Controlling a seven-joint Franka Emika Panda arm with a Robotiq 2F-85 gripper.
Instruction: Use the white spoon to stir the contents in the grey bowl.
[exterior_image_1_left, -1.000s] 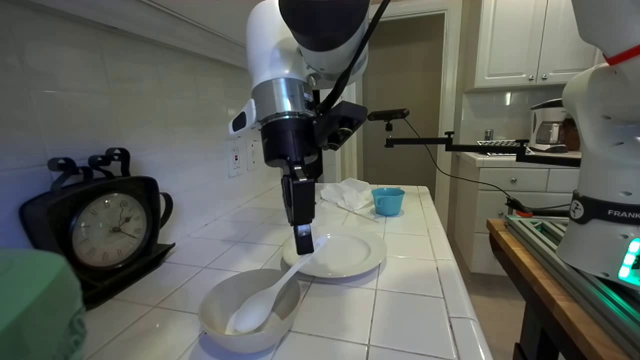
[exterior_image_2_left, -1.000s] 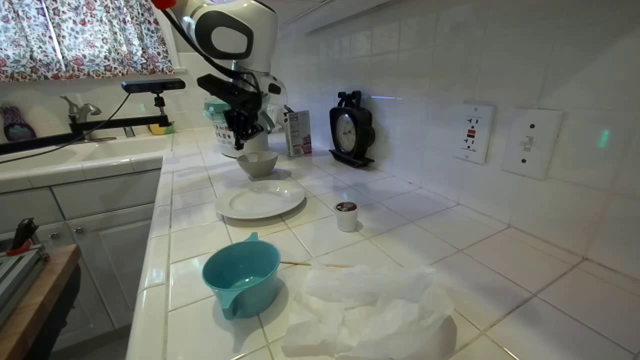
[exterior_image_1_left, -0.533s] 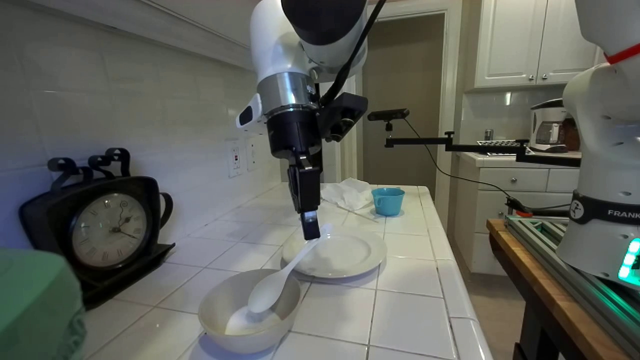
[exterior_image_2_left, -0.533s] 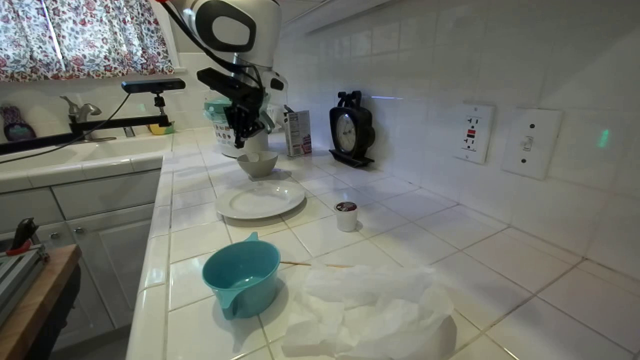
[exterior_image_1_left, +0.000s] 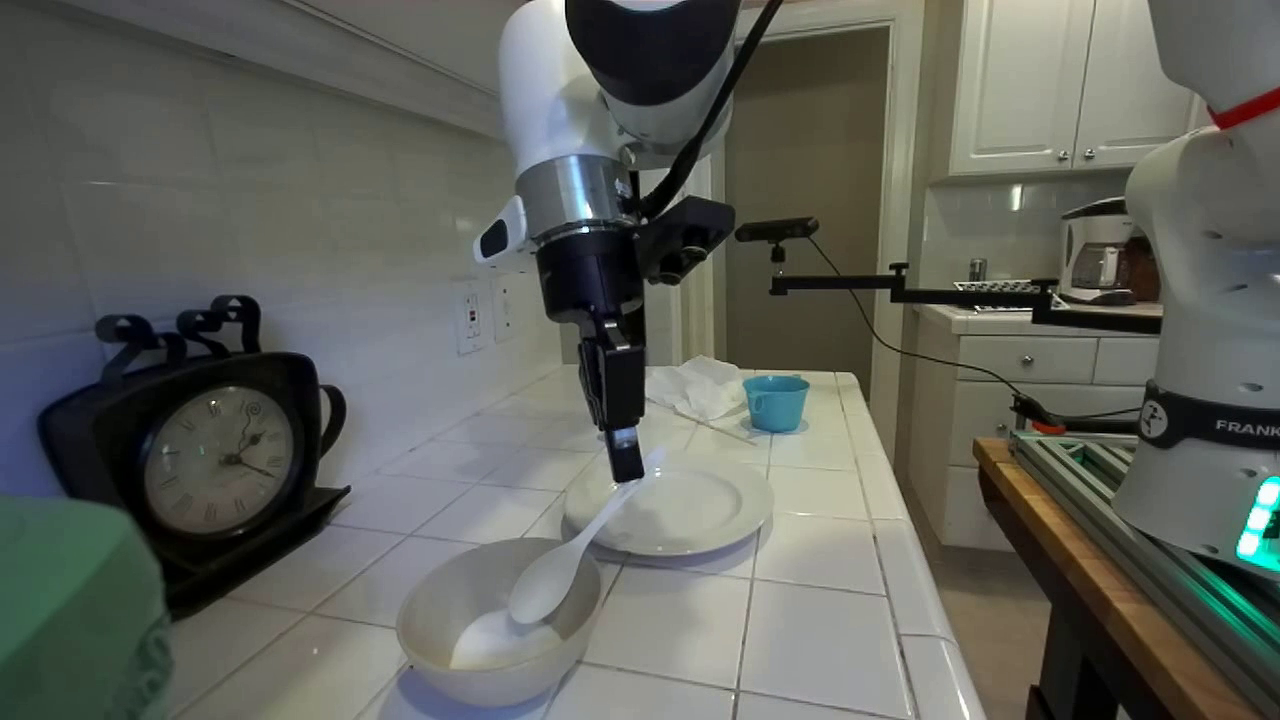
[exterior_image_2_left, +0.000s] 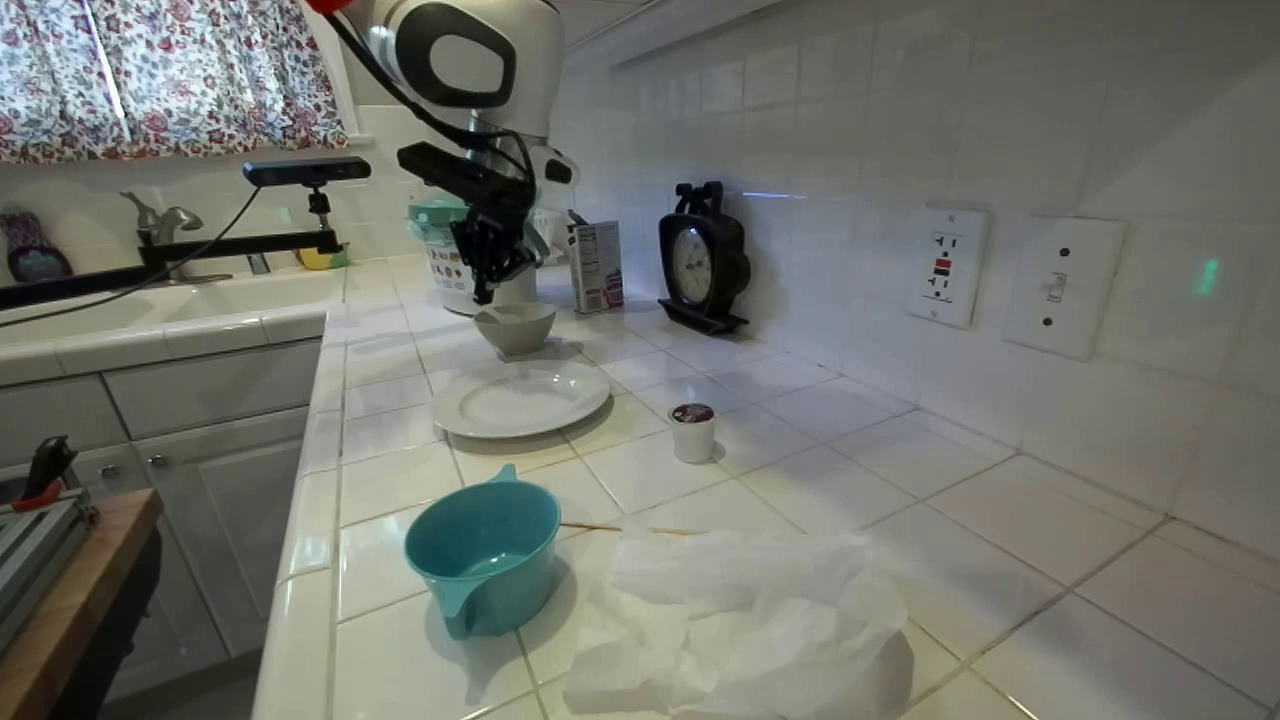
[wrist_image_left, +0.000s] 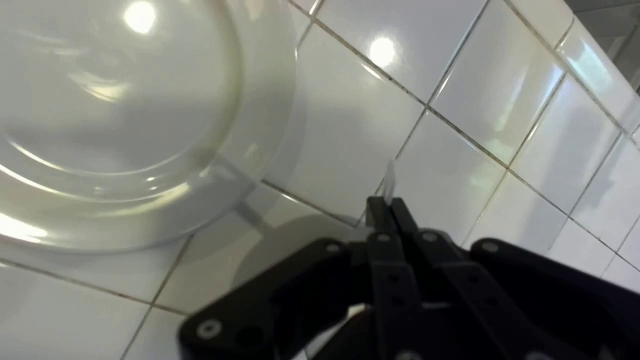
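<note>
With flowered curtains (exterior_image_2_left: 220, 70) beyond and a tiled wall (exterior_image_2_left: 840, 130) alongside, the white-tiled counter (exterior_image_2_left: 850, 505) carries a plate (exterior_image_2_left: 525, 395) and the grey bowl (exterior_image_1_left: 500, 685), into which the white spoon (exterior_image_1_left: 556, 573) slants, pinched in the hand (wrist_image_left: 388, 201).

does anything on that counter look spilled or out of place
The crumpled white sheet beside the blue cup looks out of place, like litter, with a thin stick at its edge. I see no spill: the white mound sits inside the grey bowl, though stray grains could hide on white tile.

A sink (exterior_image_2_left: 255, 297) and coffee maker (exterior_image_1_left: 1098, 255) show a kitchen.
</note>
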